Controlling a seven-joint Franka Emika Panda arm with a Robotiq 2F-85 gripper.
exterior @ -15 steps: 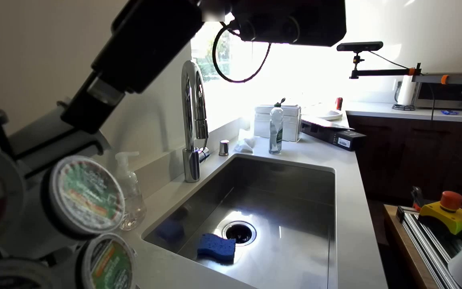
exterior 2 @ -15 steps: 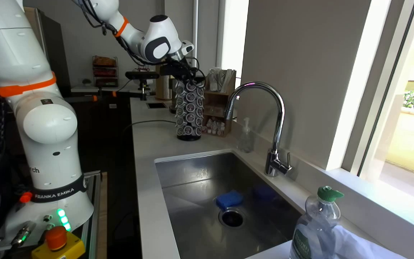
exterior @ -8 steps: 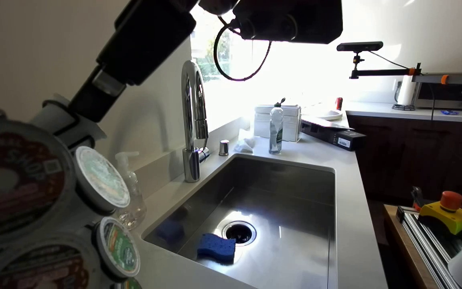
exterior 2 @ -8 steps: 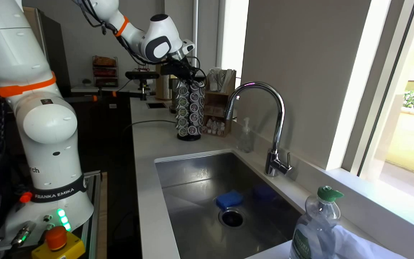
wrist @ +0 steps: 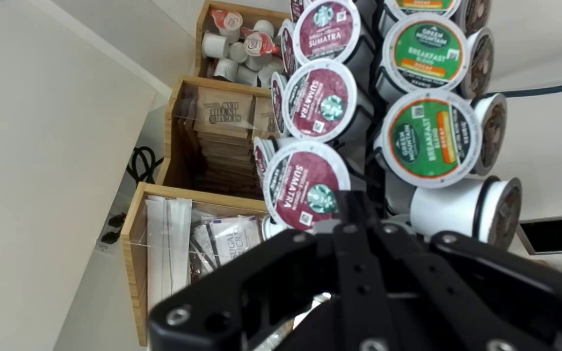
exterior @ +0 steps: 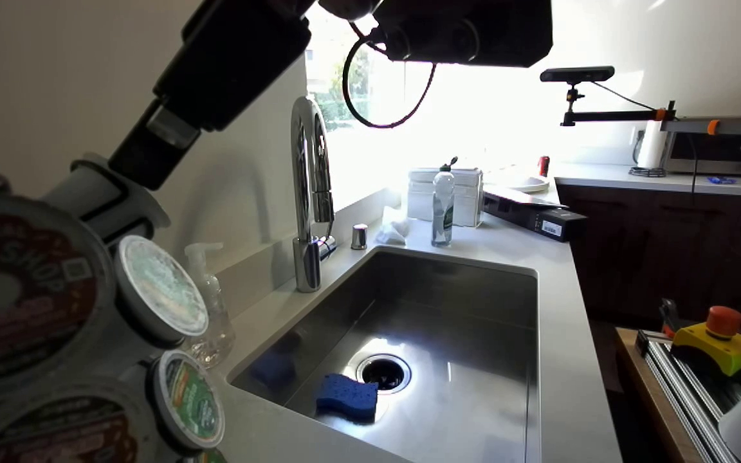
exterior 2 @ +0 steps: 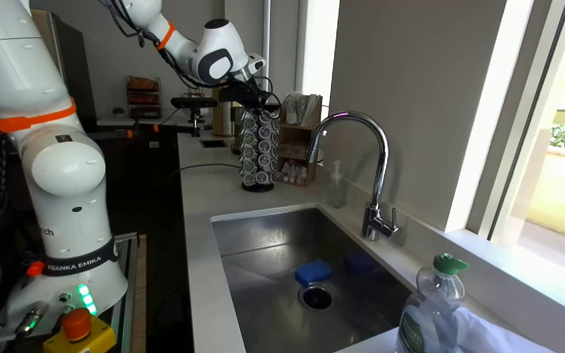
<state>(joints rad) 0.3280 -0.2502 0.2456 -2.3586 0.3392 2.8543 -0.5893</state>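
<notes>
Wrist view, lower middle: the gripper [wrist: 363, 207] looks closed and empty near coffee pods [wrist: 303, 183], maybe nudging; the next move needs care.

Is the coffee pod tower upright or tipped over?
Upright: in an exterior view, the coffee pod rack stands straight on the countertop, its pods in vertical columns.

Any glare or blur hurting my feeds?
In an exterior view, the window is washed out, the gripper nearly black, the closest coffee pods soft, with glare by the drain. In the wrist view, the Sumatra pods read clearly.
</notes>
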